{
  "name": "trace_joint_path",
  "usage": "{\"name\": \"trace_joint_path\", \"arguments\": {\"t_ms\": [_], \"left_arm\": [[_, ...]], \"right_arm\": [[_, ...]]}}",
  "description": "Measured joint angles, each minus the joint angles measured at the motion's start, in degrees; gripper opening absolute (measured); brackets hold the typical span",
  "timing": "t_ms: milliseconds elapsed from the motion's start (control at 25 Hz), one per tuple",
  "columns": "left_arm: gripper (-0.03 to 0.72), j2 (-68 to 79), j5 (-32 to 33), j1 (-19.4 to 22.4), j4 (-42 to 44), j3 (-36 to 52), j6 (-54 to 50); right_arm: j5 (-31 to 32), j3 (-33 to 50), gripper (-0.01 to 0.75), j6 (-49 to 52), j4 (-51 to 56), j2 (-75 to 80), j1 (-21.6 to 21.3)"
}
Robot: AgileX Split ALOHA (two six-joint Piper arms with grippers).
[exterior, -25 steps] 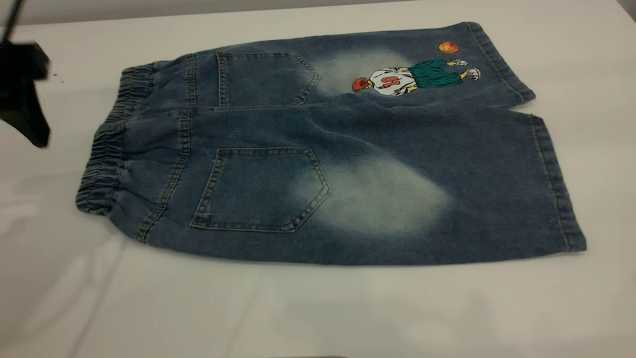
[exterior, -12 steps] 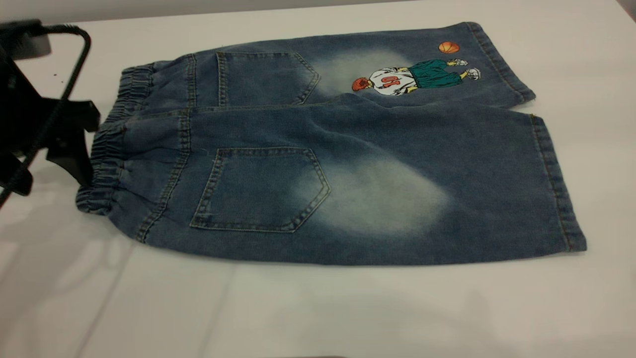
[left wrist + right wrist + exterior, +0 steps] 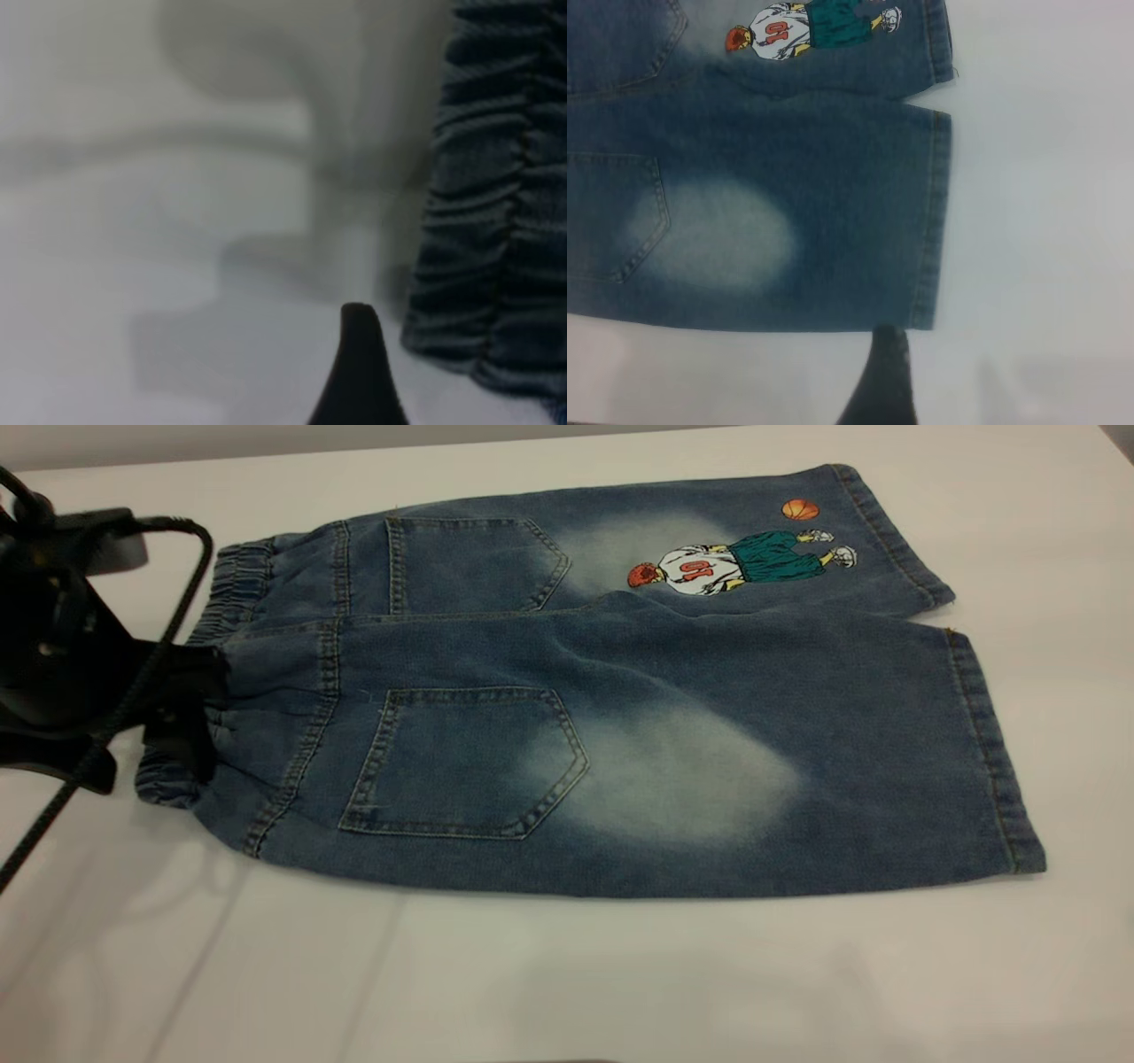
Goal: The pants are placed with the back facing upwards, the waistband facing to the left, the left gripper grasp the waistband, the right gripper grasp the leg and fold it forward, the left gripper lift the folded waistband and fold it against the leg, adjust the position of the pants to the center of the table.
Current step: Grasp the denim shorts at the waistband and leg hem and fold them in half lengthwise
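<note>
left pincer (image 3: 182, 708) sits at the waistband (image 3: 190, 691), its fingers spread — placed to clamp the gathered edge. pants (image 3: 567, 691) lie flat, back up, on the counter (image 3: 620, 974). right pincer (image 3: 881, 381) waits beside the leg (image 3: 859, 230) hem — opening unclear.

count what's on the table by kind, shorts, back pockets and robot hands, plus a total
shorts: 1
back pockets: 2, near one and far one
robot hands in view: 2, left hand at the waistband, right hand showing one fingertip by the plain leg
total: 5
</note>
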Motion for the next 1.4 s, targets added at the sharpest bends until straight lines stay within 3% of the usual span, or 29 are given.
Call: {"name": "trace_joint_path", "arguments": {"t_ms": [280, 400, 480, 640, 680, 1000, 1280, 1400], "left_arm": [[0.51, 2.49, -1.41, -0.17, 0.0, -0.35, 0.0], [0.475, 3.0, -1.93, -0.17, -0.05, -0.47, 0.0], [0.395, 3.02, -2.55, -0.3, -0.18, -0.47, 0.0], [0.129, 3.06, -4.78, -0.3, -0.18, -0.47, 0.0], [0.099, 3.06, -4.97, -0.3, -0.18, -0.51, 0.0], [0.086, 0.94, 0.26, -0.3, -0.01, -3.51, 0.0], [0.086, -2.27, 12.69, -0.3, -0.01, -8.61, 0.24], [0.086, -2.33, 16.88, -0.3, -0.01, -10.38, 0.68]], "right_arm": [[0.0, 0.0, 0.583, -0.01, 0.0, 0.0, 0.0], [-0.04, 0.0, 0.583, -0.01, 0.0, 0.0, 0.0], [0.01, 0.0, 0.583, -0.07, 0.0, 0.0, 0.0], [0.21, -1.23, 0.583, -2.12, 0.0, 0.05, 0.0], [0.21, -1.98, 0.583, -2.41, 0.0, 0.24, 0.0], [0.26, -8.3, 0.579, -5.14, 4.34, 7.79, 0.0], [-0.75, -8.35, 0.578, -17.45, 19.64, 22.47, 0.06], [-1.13, -8.35, 0.578, -21.15, 22.18, 27.96, 2.24]]}}
